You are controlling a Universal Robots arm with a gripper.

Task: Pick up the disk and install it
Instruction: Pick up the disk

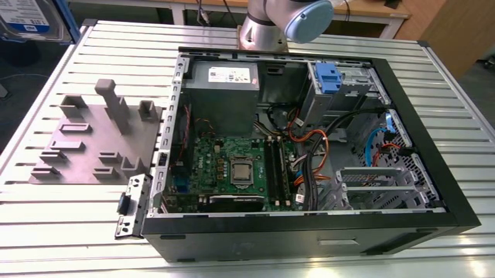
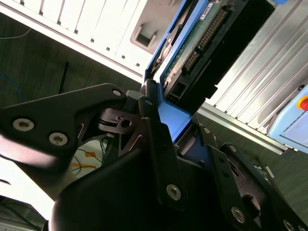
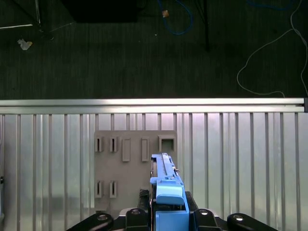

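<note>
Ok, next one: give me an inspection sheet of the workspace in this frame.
Surface: ribbed aluminium slat table.
Job's things: silver-metal disk with blue plastic frame, held off the table; open black computer case resting on the table.
Clutter: grey slotted fixture block, at the exterior view's left of the case.
Grippers: black gripper, jaws shut on the disk's blue frame.
Cables: orange and blue wires inside the case.
Surroundings: dark floor beyond the table.

A robotics lab was indicated: an opened computer case point(image 1: 309, 234) was laid on a slotted aluminium table point(image 1: 77, 231), a grey fixture plate point(image 1: 77, 145) was set beside it, and loose cables point(image 3: 245, 71) were strewn over dark carpet point(image 3: 96, 62).
</note>
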